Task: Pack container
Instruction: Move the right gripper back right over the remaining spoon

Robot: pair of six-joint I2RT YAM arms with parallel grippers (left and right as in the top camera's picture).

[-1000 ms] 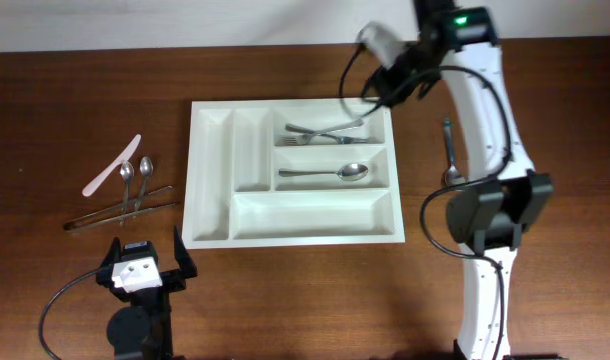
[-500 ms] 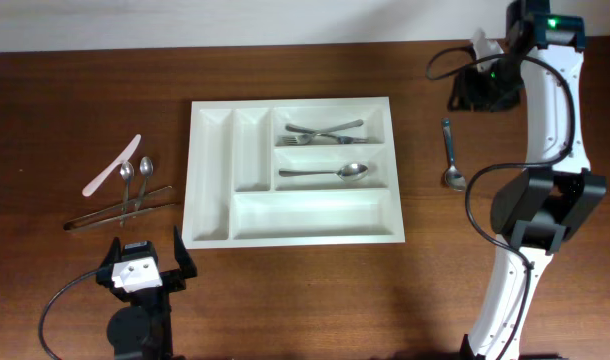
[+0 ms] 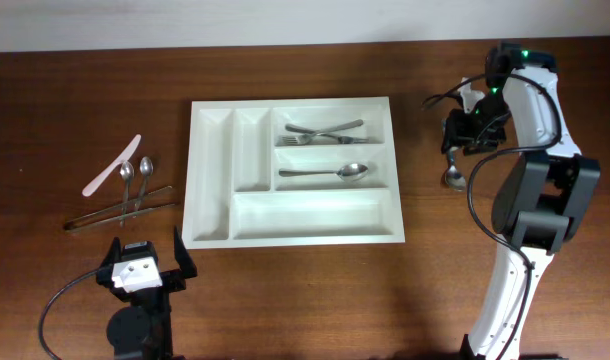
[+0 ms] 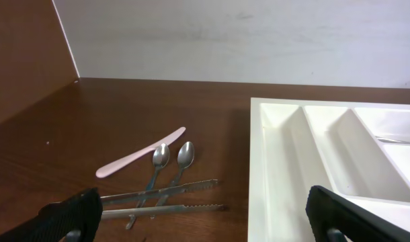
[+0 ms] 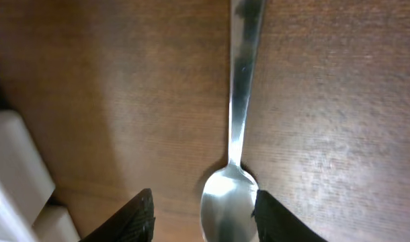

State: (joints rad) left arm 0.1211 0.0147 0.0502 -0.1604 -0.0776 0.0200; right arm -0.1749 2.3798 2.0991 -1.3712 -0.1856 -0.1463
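Counts from overhead: one container [image 3: 310,215], white, five compartments, sitting mid-table [image 3: 85,80]. Two compartments are in use. The top right one has two crossed forks [image 3: 323,130], and the one below it has one tray spoon [image 3: 330,173]. Both narrow slots and the long bottom compartment are bare.

Left of the container I count two small spoons [image 3: 128,172], one pink knife [image 3: 112,166] and one pair of tongs [image 3: 120,211]. The spoon handles lie across the tongs. Right of the container there is one loose spoon [image 5: 226,202] on the wood. That makes four spoons in all.

My right gripper [image 5: 203,218] is over the loose spoon. From overhead the arm hides the jaws. The right wrist view shows them parted, with the spoon bowl lying between the fingers [image 5: 128,218] and the handle running away from the camera. Nothing is gripped. I cannot tell whether the finger on the right of the frame touches the bowl.

My left gripper [image 3: 148,255] sits near the table's front edge, facing the left pile. Its wrist view shows the jaws spread wide and holding nothing. That view also shows the serrated tong edges and the two narrow slots from the side, which overhead does not.
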